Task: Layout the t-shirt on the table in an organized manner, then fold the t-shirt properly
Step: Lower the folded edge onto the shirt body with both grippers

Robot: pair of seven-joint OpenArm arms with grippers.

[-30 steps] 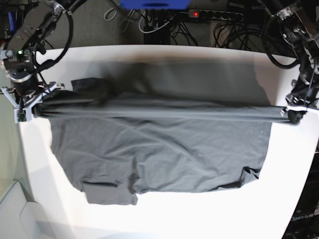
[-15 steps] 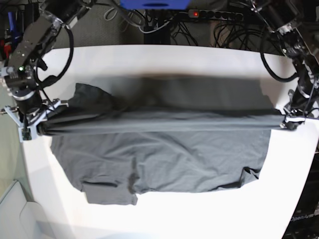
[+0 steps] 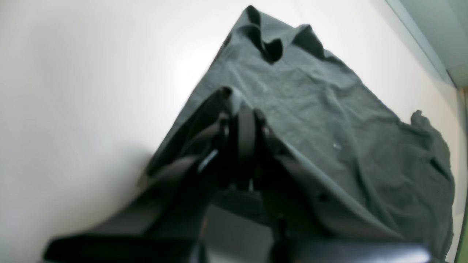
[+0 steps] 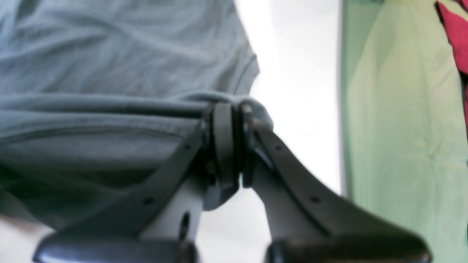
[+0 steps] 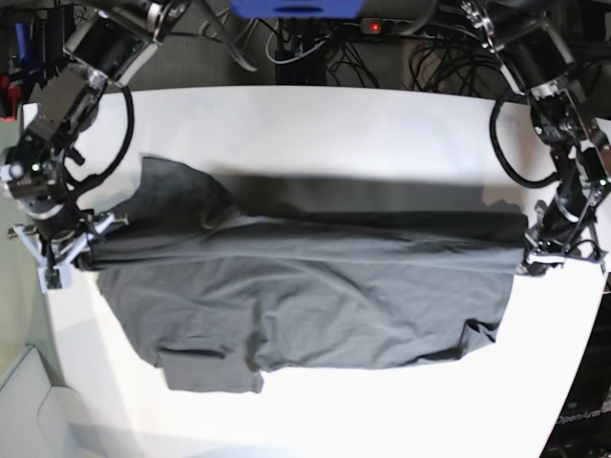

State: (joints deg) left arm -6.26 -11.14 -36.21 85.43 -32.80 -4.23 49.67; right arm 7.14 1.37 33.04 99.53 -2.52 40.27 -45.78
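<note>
The dark grey t-shirt lies across the white table, with a sleeve flap at the front left. Its far part is lifted and stretched into a taut horizontal fold between my two grippers. My left gripper, at the right of the base view, is shut on the shirt's edge; the left wrist view shows its jaws pinched on cloth. My right gripper, at the left, is shut on the opposite edge; it also shows in the right wrist view, by the table's side edge.
A power strip with a red light, cables and a blue object lie behind the table. A green surface and something red lie beyond the table edge on the right gripper's side.
Both grippers have moved toward the table's front, carrying the taut shirt edge over the lower part. The back left sleeve now lies more exposed on the table.
</note>
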